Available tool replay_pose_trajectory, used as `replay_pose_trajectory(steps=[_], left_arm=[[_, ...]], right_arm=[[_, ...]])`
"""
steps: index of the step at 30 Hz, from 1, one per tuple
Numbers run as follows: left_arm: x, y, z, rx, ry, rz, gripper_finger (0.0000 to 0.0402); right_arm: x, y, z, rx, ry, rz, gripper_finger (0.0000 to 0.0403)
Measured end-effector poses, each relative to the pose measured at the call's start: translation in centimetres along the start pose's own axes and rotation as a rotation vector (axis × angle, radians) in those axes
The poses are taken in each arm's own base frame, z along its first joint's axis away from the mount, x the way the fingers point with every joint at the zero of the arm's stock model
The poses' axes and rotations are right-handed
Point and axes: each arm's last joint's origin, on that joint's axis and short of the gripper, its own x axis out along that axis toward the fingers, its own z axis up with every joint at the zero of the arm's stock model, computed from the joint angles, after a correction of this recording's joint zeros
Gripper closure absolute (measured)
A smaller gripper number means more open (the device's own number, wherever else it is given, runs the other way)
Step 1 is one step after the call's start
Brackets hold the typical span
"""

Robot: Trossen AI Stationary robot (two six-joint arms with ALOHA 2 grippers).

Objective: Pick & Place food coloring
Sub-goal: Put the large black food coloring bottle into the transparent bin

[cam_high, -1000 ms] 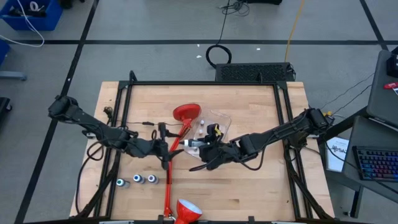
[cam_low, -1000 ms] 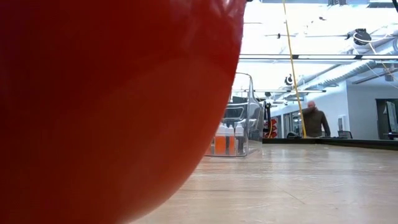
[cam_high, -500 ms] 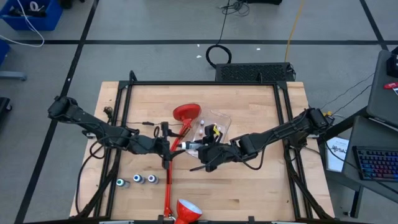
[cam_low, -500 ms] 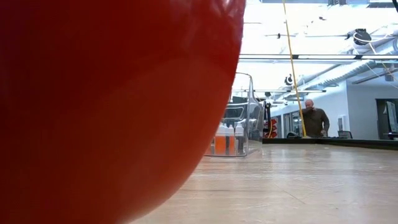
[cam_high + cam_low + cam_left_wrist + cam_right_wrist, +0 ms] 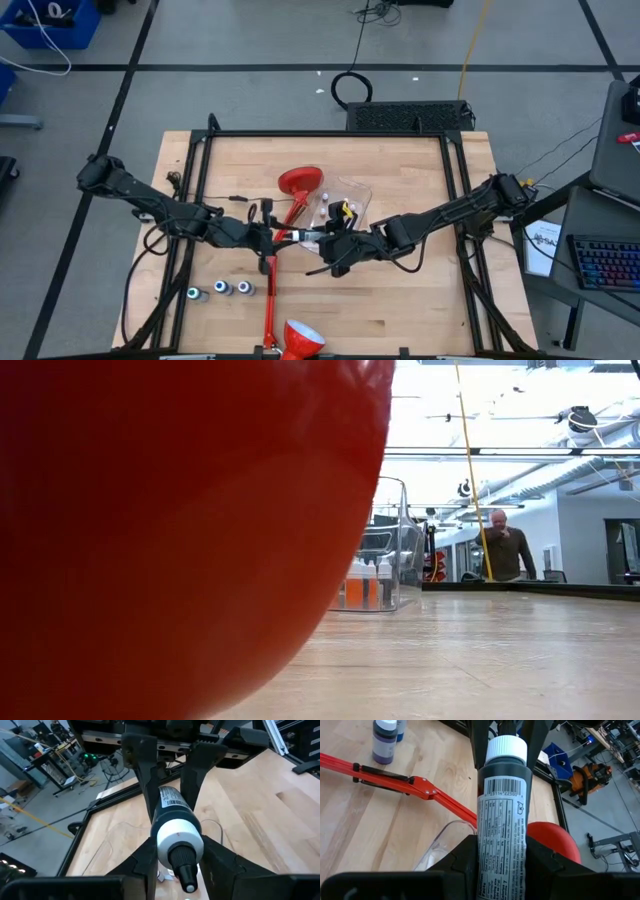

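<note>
High view: the red desk lamp [image 5: 281, 232] lies across the middle of the wooden table [image 5: 420, 300], its round base [image 5: 300, 181] toward the far side and its shade [image 5: 304, 338] at the near edge. The clear plastic tub [image 5: 345, 203] lies just beside the lamp base. Both arms meet over the lamp's arm. The left gripper [image 5: 272, 240] and the right gripper [image 5: 322, 243] face each other there, with a dark food coloring bottle [image 5: 304, 236] between them. Three more food coloring bottles [image 5: 219, 290] stand in a row on the table on the left arm's side of the lamp, near the front edge.

Low view: the lamp shade fills most of the picture. Past it the tub stands on the table with orange-tinted small bottles [image 5: 362, 584] inside. A person [image 5: 504, 550] stands in the room far behind.

Left wrist view: the left gripper [image 5: 176, 850] has its two dark fingers [image 5: 145, 857] pressed against either side of the bottle [image 5: 176, 827] at its white cap end, clasping it. The right gripper's fingers [image 5: 141, 765] clamp the same bottle at its far end.

Right wrist view: the right gripper [image 5: 502, 855] clenches the labelled body of the bottle [image 5: 502, 805], its white cap [image 5: 506, 748] pointing away between the left gripper's fingers [image 5: 479, 740]. The lamp's arm [image 5: 395, 781] lies on the table beyond, and two dark bottles [image 5: 386, 741] stand past it.
</note>
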Motion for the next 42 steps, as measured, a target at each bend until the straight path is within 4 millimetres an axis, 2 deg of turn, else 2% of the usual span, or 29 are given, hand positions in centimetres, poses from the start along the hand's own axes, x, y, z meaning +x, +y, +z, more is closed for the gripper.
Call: replay_pose_trajectory(steps=[6,9,12,15,18,22,26,30,34,42], left_arm=[[-0.4,0.3,0.3,-0.028,-0.009,0.043,0.0282],[-1.2,1.2,1.2,-0.113,0.004,0.073,0.0282],[-1.8,2.4,3.0,-0.198,0.036,0.091,0.0282],[-1.8,3.6,4.4,-0.182,0.141,0.100,0.0282],[-1.1,5.1,6.3,-0.151,0.246,0.113,0.0282],[0.8,8.3,8.5,-0.171,0.430,0.106,0.0282],[4.0,11.1,7.7,-0.244,0.658,0.035,0.0282],[7.6,12.2,4.4,-0.291,0.890,-0.071,0.0282],[10.1,12.1,2.2,-0.314,0.979,-0.115,0.0282],[12.5,9.8,1.1,-0.301,0.998,-0.226,0.0282]], right_arm=[[-0.1,-0.2,0.0,0.025,0.008,-0.041,0.0293],[-1.2,-0.6,0.0,0.069,0.032,-0.112,0.0228],[-3.0,-1.2,-0.1,0.124,0.040,-0.161,0.0161],[-5.2,-2.1,0.1,0.199,0.016,-0.154,0.0122],[-7.3,-3.1,0.0,0.260,0.000,-0.148,0.0106],[-9.8,-4.4,-0.2,0.301,-0.027,-0.139,0.0108],[-12.3,-6.0,-0.3,0.339,-0.081,-0.134,0.0119],[-14.0,-7.2,-0.7,0.350,-0.100,-0.134,0.0124],[-14.9,-7.7,-1.3,0.362,-0.097,-0.133,0.0124],[-13.6,-6.5,-4.3,0.327,-0.117,-0.147,0.0126]])
